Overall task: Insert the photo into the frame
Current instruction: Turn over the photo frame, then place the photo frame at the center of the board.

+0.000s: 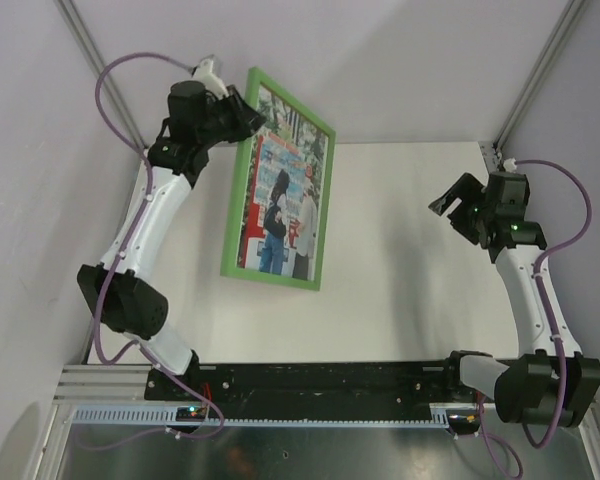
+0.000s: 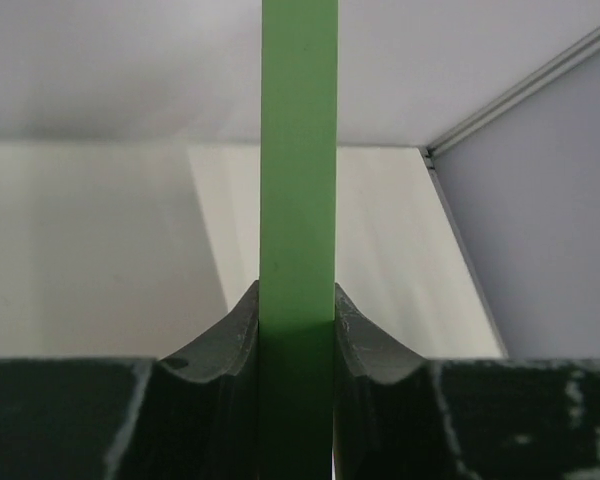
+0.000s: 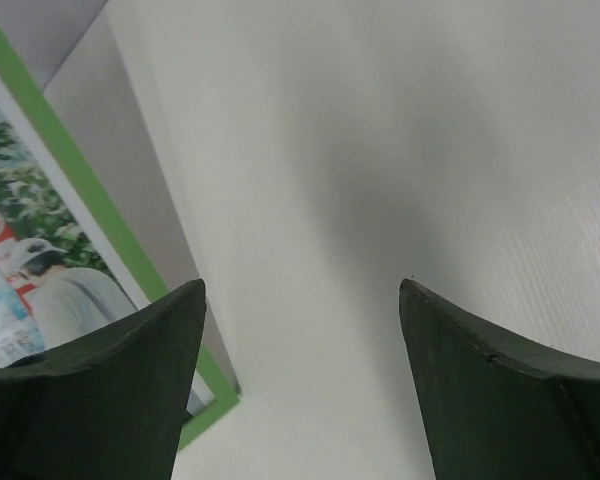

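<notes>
Left gripper point(image 2: 298, 315) clamped on the green edge of the frame point(image 1: 272, 280), near its far corner. Frame held tilted, long axis running near to far, near end down at the counter point(image 1: 410, 300) (contact not clear). Photo point(image 1: 285, 200) sits inside the green border, face toward the right arm. Right gripper point(image 3: 300, 300) hangs empty, jaws apart, well to the right of the frame. Left arm is nearer, so laying the frame flat is probably its job

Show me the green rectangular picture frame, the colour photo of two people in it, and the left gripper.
green rectangular picture frame point(image 1: 238, 205): top external view, its left green rail.
colour photo of two people point(image 1: 285, 205): top external view, the print's middle.
left gripper point(image 2: 297, 292): left wrist view, between its fingertips.
</notes>
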`<state>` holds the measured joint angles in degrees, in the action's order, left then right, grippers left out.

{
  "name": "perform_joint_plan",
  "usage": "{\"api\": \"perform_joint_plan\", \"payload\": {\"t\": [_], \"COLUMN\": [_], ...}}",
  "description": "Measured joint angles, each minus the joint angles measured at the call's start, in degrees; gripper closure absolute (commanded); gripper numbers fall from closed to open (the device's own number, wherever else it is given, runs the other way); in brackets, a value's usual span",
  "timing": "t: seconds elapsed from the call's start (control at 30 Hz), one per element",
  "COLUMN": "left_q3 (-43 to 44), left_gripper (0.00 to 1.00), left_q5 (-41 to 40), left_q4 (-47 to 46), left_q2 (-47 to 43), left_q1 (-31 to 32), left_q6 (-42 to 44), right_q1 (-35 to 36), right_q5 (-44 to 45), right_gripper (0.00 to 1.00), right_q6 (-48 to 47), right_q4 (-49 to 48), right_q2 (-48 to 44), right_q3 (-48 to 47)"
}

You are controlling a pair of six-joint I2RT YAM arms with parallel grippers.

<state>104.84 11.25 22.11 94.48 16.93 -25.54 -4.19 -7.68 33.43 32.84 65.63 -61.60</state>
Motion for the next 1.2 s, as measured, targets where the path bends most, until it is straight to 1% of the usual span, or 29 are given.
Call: {"api": "perform_joint_plan", "payload": {"t": [0.1,0.2,0.37,0.43,0.53,0.6,0.63,0.73,0.77,0.83,0.9,0.97,1.03,1.1,1.2], "left_q3": [-8.17,-17.44,-31.45,-36.81,-42.23,-46.82,-47.63,-51.28,-52.46,-53.7,-54.34,-54.6,-54.6,-54.62,-54.64], "left_gripper": [1.0,1.0,1.0,1.0,1.0,1.0,1.0,1.0,0.98,0.88,0.7,0.56,0.44,0.35,0.25], "left_q5": [7.23,13.84,20.72,22.08,22.77,23.08,23.19,23.61,23.8,24.06,24.26,24.63,25.03,25.09,25.2], "left_q4": [-4.52,-9.75,-21.84,-27.96,-34.67,-41.51,-42.75,-50.4,-53.4,-57.77,-61.33,-64.48,-67.06,-68.48,-70.34], "left_q2": [-0.02,0.04,0.5,1.07,2.03,3.26,3.63,5.79,6.82,8.76,10.69,12.63,14.12,14.97,16.15], "left_q1": [-5.03,-8.52,-12.48,-13.49,-14.12,-14.16,-14.16,-14.16,-14.16,-14.16,-14.16,-14.16,-14.16,-14.16,-14.16], "left_q6": [-7.23,-13.6,-21.97,-24.94,-28.33,-31.28,-31.87,-35.06,-36.33,-38.32,-40.0,-41.42,-42.75,-43.58,-44.44], "right_q1": [1.03,2.05,3.37,3.58,4.17,4.92,5.44,6.69,7.02,7.58,7.87,8.11,8.35,8.63,9.05], "right_q5": [-0.44,-0.87,-3.54,-5.35,-7.28,-8.46,-9.07,-10.78,-11.43,-12.39,-13.22,-14.16,-14.78,-15.34,-15.76], "right_gripper": [0.18,0.18,0.18,0.17,0.17,0.17,0.17,0.16,0.16,0.16,0.16,0.16,0.16,0.16,0.16], "right_q6": [0.0,-0.02,-0.2,-0.28,-0.5,-0.66,-0.72,-1.01,-1.09,-1.18,-1.33,-1.4,-1.51,-1.53,-1.55], "right_q4": [-0.63,-1.31,-3.82,-5.73,-7.96,-9.38,-10.05,-11.8,-12.48,-13.66,-14.95,-16.15,-17.22,-18.21,-18.75], "right_q2": [1.03,2.05,4.33,5.4,7.3,8.94,9.79,11.8,12.61,13.6,14.38,15.28,16.06,16.94,17.99], "right_q3": [0.79,1.57,3.32,4.55,6.21,7.13,7.52,8.35,8.44,8.68,9.16,9.79,10.38,11.02,11.52]}}
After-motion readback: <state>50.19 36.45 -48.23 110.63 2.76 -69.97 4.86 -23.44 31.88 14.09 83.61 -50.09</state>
